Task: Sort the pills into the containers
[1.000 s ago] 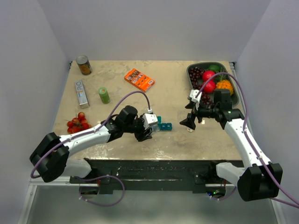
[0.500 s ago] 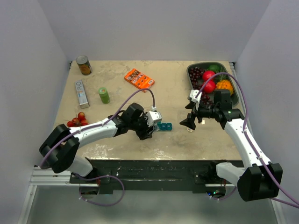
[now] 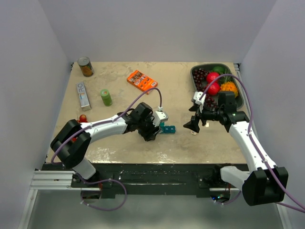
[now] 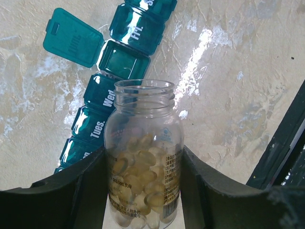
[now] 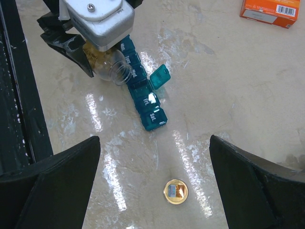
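My left gripper (image 3: 153, 126) is shut on a clear open pill bottle (image 4: 143, 143) holding several yellow softgels. The bottle is tilted with its mouth over the teal pill organizer (image 4: 135, 28), near the one compartment (image 4: 123, 59) whose lid (image 4: 71, 37) is open. The other lids, marked with days, are shut. The right wrist view shows the bottle (image 5: 112, 67) and organizer (image 5: 143, 93) too. My right gripper (image 3: 193, 125) is open and empty, hovering above a gold bottle cap (image 5: 176, 192) that lies on the table.
An orange box (image 3: 142, 81), a green cylinder (image 3: 106, 97), a can (image 3: 86, 67) and a silver box (image 3: 83, 94) stand at the back left. Cherry tomatoes (image 3: 82, 118) lie at the left. A dark tray (image 3: 240, 102) of fruit is at the back right.
My left gripper has come down and turned with the bottle, beside the pill organizer. The right arm has not moved.
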Robot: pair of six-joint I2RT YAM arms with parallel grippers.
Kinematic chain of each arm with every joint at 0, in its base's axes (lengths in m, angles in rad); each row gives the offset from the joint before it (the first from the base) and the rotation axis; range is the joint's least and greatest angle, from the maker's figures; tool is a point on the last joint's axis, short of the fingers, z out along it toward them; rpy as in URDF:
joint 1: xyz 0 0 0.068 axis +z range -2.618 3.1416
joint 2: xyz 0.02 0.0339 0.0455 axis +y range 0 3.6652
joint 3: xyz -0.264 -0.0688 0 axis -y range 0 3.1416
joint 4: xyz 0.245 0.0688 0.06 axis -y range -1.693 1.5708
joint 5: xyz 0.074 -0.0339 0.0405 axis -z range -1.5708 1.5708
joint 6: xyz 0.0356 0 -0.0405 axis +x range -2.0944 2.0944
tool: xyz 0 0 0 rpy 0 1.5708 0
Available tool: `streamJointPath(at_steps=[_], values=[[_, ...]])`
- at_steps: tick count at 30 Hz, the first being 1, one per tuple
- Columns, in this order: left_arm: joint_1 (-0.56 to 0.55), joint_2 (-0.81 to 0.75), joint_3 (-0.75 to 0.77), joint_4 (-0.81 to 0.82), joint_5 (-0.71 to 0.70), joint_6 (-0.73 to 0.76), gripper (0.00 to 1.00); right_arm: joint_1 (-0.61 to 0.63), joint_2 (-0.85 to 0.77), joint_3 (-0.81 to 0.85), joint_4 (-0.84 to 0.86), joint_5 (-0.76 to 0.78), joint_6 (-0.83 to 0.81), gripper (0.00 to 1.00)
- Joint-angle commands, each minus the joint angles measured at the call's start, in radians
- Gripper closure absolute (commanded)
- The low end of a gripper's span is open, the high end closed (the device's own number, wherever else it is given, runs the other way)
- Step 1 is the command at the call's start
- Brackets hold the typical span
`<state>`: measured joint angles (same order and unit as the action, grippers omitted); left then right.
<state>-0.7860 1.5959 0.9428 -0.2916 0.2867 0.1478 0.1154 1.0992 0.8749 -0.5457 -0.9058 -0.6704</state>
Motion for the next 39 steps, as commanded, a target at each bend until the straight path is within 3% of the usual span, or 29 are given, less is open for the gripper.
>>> streamJointPath(at_steps=[1,39], values=[[-0.004,0.01,0.054,-0.026,-0.014,-0.017,1.0,-0.006,-0.01,0.026,0.004,0.005,0.009,0.01],[-0.004,0.139,0.22,-0.228,-0.035,-0.013,1.0,-0.006,-0.009,0.026,0.004,0.012,0.011,0.01]])
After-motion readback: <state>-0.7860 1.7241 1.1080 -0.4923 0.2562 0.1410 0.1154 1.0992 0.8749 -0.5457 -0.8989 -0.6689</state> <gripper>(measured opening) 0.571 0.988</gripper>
